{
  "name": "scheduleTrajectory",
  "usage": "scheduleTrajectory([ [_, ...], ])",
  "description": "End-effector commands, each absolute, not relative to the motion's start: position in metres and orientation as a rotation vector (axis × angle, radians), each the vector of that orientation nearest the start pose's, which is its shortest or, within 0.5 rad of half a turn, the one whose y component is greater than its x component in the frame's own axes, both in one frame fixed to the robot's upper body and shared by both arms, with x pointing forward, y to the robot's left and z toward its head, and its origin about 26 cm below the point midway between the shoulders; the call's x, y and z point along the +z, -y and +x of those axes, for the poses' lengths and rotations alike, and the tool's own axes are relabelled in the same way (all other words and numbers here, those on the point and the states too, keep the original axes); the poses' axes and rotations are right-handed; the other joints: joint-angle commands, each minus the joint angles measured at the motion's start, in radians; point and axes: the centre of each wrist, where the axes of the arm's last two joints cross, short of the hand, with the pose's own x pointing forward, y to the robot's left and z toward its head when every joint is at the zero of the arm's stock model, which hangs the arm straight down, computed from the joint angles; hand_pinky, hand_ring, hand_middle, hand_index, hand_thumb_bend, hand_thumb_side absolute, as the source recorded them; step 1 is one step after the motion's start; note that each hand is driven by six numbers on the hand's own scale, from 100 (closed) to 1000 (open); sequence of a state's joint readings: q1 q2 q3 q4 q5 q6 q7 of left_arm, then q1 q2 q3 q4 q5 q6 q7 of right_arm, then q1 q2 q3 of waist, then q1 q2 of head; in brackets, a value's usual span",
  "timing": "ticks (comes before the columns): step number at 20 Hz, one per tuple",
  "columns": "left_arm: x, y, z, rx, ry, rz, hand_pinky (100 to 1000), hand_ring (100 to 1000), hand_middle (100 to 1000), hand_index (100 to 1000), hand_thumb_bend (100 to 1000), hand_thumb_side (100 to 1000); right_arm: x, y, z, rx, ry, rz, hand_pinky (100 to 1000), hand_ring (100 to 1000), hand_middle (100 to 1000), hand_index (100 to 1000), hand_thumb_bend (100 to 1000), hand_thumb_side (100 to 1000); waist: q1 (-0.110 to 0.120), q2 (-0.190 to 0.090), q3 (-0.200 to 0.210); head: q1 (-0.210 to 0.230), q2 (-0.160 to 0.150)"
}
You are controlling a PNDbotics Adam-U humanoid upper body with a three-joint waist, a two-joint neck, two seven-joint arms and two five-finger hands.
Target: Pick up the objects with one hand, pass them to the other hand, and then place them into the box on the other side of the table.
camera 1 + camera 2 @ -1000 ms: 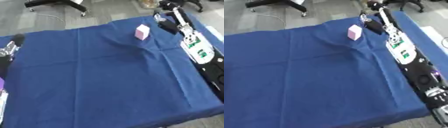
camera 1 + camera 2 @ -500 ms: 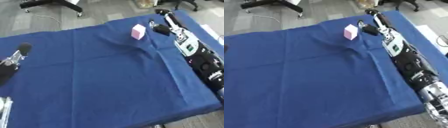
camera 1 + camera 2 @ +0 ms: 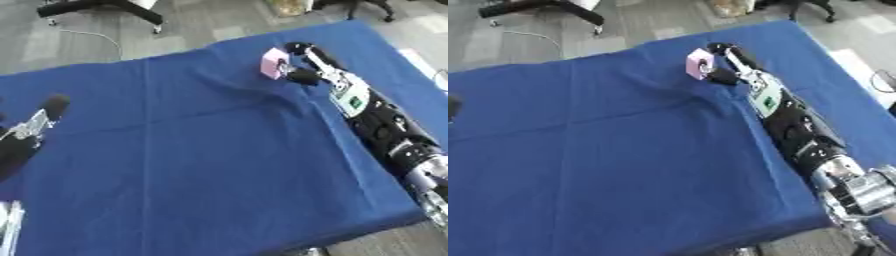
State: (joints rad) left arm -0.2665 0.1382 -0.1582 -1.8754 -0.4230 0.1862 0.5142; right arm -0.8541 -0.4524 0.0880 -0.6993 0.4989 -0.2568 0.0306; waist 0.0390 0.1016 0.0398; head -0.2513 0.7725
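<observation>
Up at one o'clock on the blue cloth [image 3: 201, 165], the right hand [image 3: 302, 62] is open beside the small pink block [image 3: 273, 64]. At nine o'clock, the left hand [image 3: 39, 120] shows, but I cannot tell its fingers.

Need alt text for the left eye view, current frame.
The right robot hand reaches across a blue-clothed table to a small pink box at the far edge, fingers at its side. The left robot hand shows at the left edge, away from the box.
</observation>
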Motion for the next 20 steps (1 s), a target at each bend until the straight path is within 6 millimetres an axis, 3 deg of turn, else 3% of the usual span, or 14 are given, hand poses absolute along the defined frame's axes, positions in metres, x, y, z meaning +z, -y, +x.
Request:
scheduleTrajectory([
  [1, 0.149, -0.191, 0.309, -0.007, 2.081, 0.681, 477, 556, 597, 825, 996, 508, 0.131, 0.333, 0.473, 0.886, 1.683, -0.652, 863, 900, 831, 918, 100, 703, 0.009, -0.010, 0.003, -0.011, -0.003],
  [10, 0.147, -0.191, 0.309, -0.015, 2.069, 0.679, 474, 551, 592, 827, 995, 506, 0.138, 0.332, 0.473, 0.850, 1.705, -0.606, 867, 899, 830, 919, 100, 740, 0.008, -0.009, 0.003, -0.030, -0.003],
  [20, 0.152, -0.186, 0.308, -0.035, 2.086, 0.646, 469, 548, 589, 827, 995, 503, 0.144, 0.343, 0.474, 0.820, 1.692, -0.811, 896, 950, 869, 928, 100, 711, 0.017, 0.021, 0.029, -0.046, -0.003],
])
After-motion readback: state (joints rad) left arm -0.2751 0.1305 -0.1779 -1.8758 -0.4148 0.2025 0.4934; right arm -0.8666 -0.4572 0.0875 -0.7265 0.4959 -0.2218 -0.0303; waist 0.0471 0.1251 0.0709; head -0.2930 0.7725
